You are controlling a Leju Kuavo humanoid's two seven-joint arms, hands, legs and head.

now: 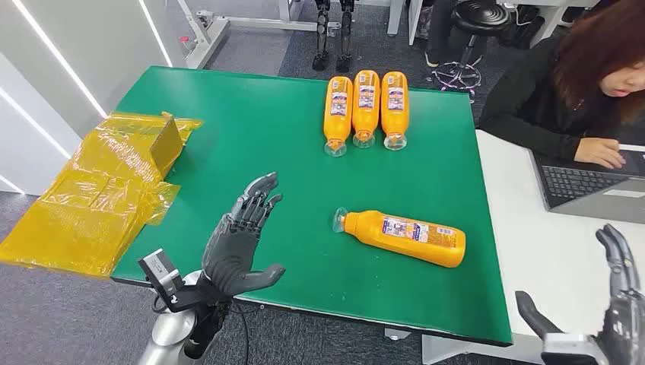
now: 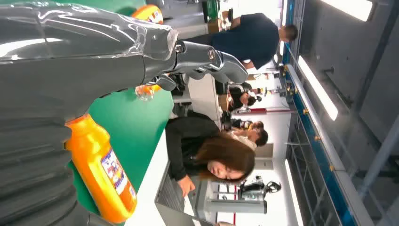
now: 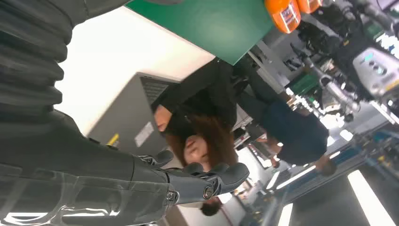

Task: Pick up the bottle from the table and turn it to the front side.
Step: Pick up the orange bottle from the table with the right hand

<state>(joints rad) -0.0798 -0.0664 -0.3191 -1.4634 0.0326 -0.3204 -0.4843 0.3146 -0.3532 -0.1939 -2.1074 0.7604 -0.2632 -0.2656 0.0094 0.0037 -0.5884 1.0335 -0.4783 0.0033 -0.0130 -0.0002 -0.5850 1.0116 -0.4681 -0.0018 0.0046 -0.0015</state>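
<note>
- Lying on its side near the right edge of the green tabletop (image 1: 228, 114): orange bottle (image 1: 407, 237), cap pointing left, label facing up.
- left hand (image 1: 245, 239) hovers over the tabletop near its front edge, left of the bottle, fingers (image 1: 258, 194) spread, holding nothing.
- right hand (image 1: 620, 304) off the tabletop, over the white desk (image 1: 532, 243), fingers apart, empty.
- Three more orange bottles (image 1: 366, 108) side by side at the far edge.

An orange plastic bottle (image 1: 407, 236) with a clear cap and a white-and-blue label lies on its side on the green table (image 1: 251, 144), alone at about 5 o'clock from the table's centre, cap toward 9 o'clock, label facing up.
</note>
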